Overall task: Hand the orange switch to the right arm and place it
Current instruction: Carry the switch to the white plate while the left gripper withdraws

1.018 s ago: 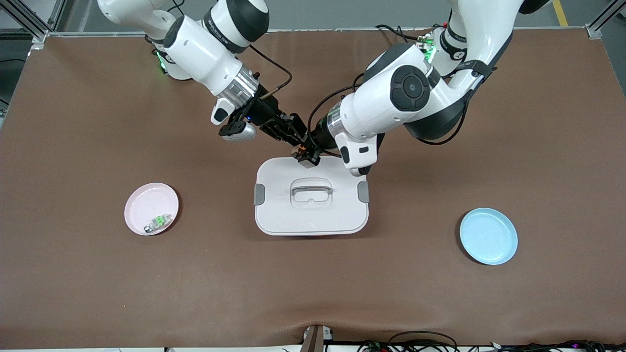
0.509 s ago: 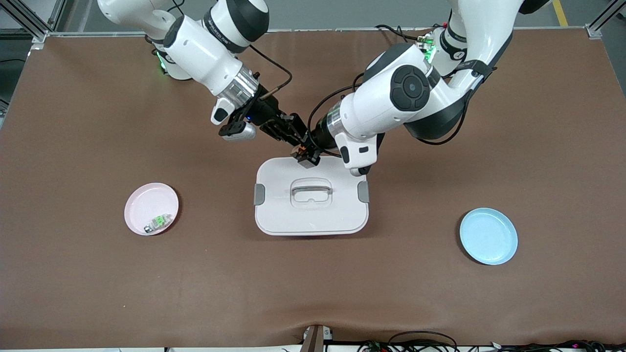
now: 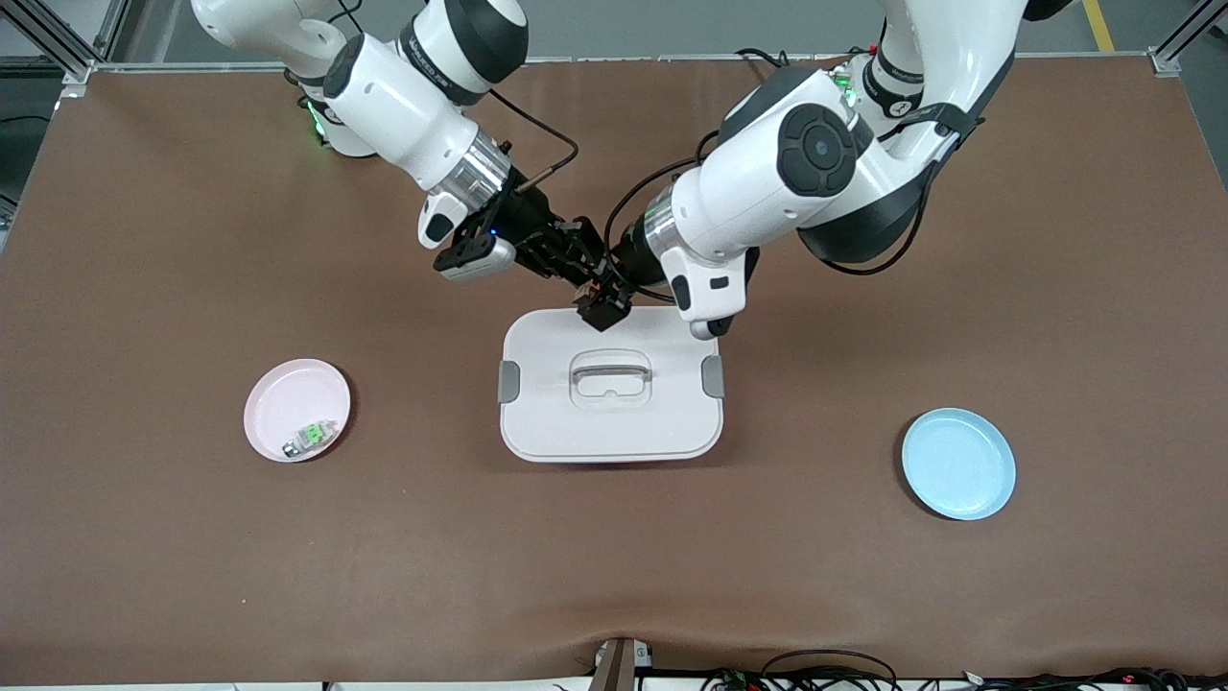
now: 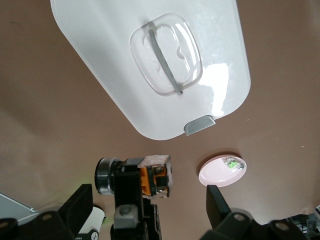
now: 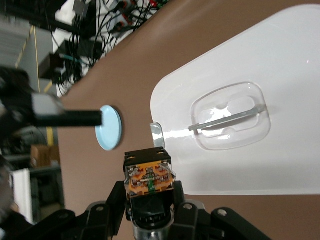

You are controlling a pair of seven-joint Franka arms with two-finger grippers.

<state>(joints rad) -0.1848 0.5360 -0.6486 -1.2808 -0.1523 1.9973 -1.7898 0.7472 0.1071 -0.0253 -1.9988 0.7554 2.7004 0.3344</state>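
a: what does the right gripper (image 3: pixel 587 279) have?
b: its fingers are clamped on the orange switch (image 5: pixel 149 179), over the edge of the white lid (image 3: pixel 611 398) nearest the robots' bases.

a: and the left gripper (image 4: pixel 150 200)?
b: fingers spread wide, holding nothing; the switch sits between them, touching neither.

a: what lies around the lid?
b: in the front view, a pink dish (image 3: pixel 296 396) at its nine o'clock carries a small green-faced part (image 3: pixel 309 438); a blue dish (image 3: pixel 958 464) lies at about four o'clock.
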